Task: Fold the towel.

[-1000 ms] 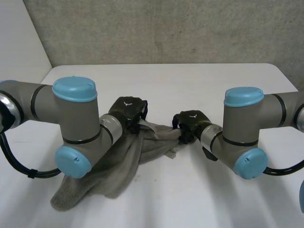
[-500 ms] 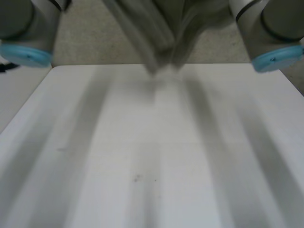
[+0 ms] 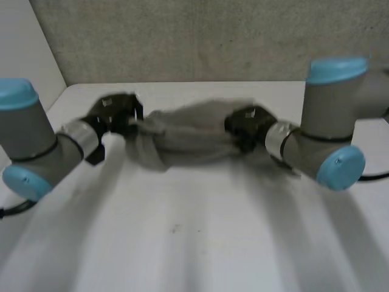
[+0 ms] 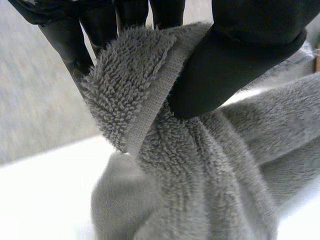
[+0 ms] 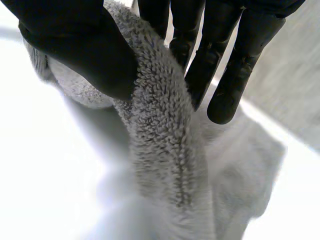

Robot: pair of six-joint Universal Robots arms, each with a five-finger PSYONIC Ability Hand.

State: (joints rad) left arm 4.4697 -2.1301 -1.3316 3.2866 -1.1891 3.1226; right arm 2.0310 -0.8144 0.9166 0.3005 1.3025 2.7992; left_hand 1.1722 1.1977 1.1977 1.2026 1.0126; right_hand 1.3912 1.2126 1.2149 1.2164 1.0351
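Observation:
A grey towel [image 3: 188, 137] hangs bunched between my two hands above the far part of the white table [image 3: 194, 243]. My left hand [image 3: 112, 115] pinches the towel's left end; up close its thumb [image 4: 240, 65] presses the hemmed edge of the towel [image 4: 150, 130] against the fingers. My right hand [image 3: 248, 126] holds the right end. There its thumb [image 5: 80, 45] clamps the thick towel [image 5: 165, 150] edge against the fingers [image 5: 227, 75]. The cloth between sags in loose folds.
A grey wall [image 3: 200, 36] rises behind the table's far edge. The table's left edge [image 3: 36, 115] runs diagonally beside my left arm [image 3: 36, 152]. My right arm [image 3: 322, 140] reaches in from the right.
Both arms swung up and came back down further back on the table. The towel, earlier heaped at the near left, now hangs stretched between the hands, which stand wider apart.

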